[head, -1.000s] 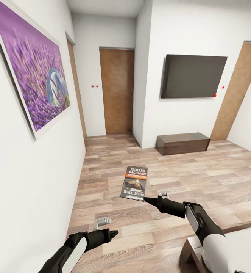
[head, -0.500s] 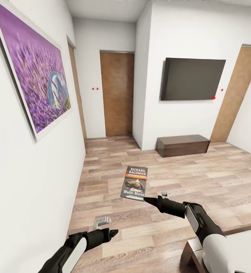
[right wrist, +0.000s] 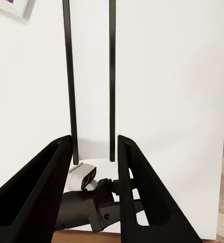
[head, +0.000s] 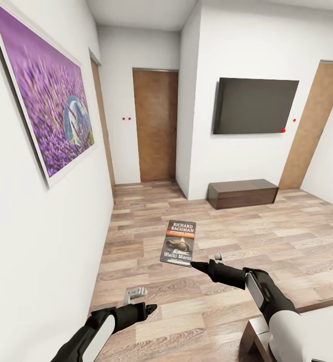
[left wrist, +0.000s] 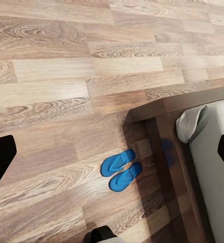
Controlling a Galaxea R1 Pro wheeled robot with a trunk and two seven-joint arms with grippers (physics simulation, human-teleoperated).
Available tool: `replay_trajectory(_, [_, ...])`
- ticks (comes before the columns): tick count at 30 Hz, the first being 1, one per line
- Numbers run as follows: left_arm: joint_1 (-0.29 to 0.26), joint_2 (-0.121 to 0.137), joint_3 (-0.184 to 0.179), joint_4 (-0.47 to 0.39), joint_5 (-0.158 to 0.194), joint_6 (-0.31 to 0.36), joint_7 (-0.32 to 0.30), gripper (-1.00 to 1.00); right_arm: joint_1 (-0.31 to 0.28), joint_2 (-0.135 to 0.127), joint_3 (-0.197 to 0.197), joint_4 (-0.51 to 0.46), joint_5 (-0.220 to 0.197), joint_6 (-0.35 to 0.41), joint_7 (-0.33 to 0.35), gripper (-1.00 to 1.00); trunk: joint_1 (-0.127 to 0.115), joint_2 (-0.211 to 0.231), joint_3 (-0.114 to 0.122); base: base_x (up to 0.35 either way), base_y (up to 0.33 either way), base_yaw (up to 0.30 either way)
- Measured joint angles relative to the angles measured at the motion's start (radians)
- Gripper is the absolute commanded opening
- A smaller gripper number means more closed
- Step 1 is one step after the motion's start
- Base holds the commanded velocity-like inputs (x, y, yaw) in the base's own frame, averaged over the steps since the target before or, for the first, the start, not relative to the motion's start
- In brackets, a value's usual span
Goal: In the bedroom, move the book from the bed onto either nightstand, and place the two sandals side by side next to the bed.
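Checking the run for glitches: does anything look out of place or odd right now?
Nothing stands out. The book is held in the right end effector, and the two sandals lie side by side on the floor by the bed.

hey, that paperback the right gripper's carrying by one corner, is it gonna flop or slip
The book is thin and held only at its lower corner by the right gripper, so it may sag or pivot. Its cover looks smooth, so slipping seems possible. It stays flat now, suggesting it is light.

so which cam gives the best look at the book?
Head view: the book faces the camera, cover lettering readable, pinched at its lower edge by the right gripper. The right wrist view has it edge-on, two thin dark lines between the fingers. The left wrist view looks at floor and sandals.
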Motion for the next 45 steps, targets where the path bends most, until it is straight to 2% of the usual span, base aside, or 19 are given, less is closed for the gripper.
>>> replay_trajectory(20, [0.0,0.0,-0.017,0.0,0.0,-0.005,0.0,1.0,0.0,0.0,0.0,0.0,0.001,0.0,0.0,-1.0,0.0,0.0,0.0,0.0,0.0,0.0])
replay_trajectory(45, [0.0,0.001,-0.018,0.001,0.0,-0.008,0.0,1.0,0.0,0.0,-0.002,0.0,-0.001,-0.001,0.0,-1.0,0.0,0.0,0.005,0.0,0.0,0.0])
